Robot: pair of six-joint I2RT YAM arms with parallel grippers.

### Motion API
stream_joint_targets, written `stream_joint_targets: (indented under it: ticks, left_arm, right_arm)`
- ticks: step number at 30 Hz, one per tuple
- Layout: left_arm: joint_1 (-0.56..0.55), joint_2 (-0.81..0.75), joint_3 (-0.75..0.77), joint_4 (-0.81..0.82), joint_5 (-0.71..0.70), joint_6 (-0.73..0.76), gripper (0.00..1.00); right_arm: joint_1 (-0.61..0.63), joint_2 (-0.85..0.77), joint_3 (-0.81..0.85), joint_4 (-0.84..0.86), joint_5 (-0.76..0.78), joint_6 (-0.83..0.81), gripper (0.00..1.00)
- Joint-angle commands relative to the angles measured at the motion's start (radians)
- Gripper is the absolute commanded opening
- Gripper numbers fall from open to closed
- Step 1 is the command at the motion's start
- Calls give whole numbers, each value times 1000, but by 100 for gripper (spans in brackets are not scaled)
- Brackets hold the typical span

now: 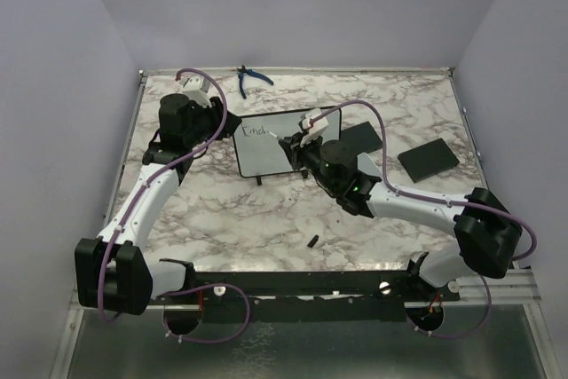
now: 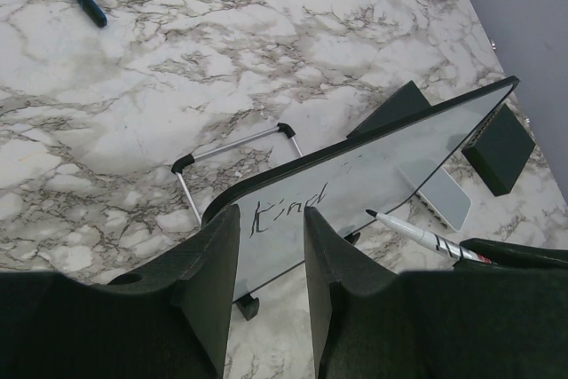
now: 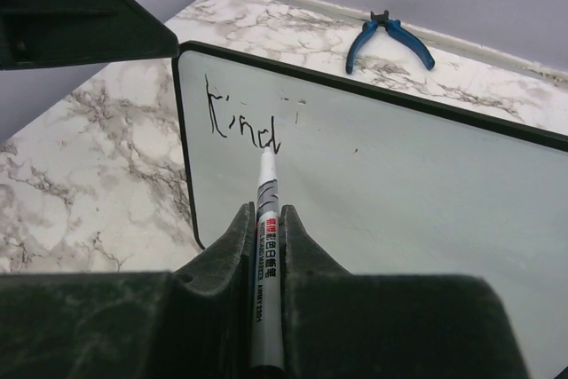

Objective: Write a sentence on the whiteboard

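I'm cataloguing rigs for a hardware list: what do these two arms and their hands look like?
The left arm and right arm share white link shells between bulky black joint housings, each trailed by a thin purple cable. A green light glows on the right arm. The left hand and right hand each have two thick matte-black fingers with a grainy surface.

The black-framed whiteboard [image 1: 271, 153] stands tilted on its feet, the sentence [image 3: 244, 126] reading only "Kind" at its top left.
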Motion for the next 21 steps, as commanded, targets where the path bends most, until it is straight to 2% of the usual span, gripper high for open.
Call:
stream_joint_targets:
  ticks: [1,21]
  left_arm:
    - [-3,-25,-17,7,13,14,36]
    - [-6,-16,-23,8,1,18,36]
  right_arm:
    - [1,-36,-18,6,-24,-11,0]
    - [-22,-40,-4,26,-88,-39,0]
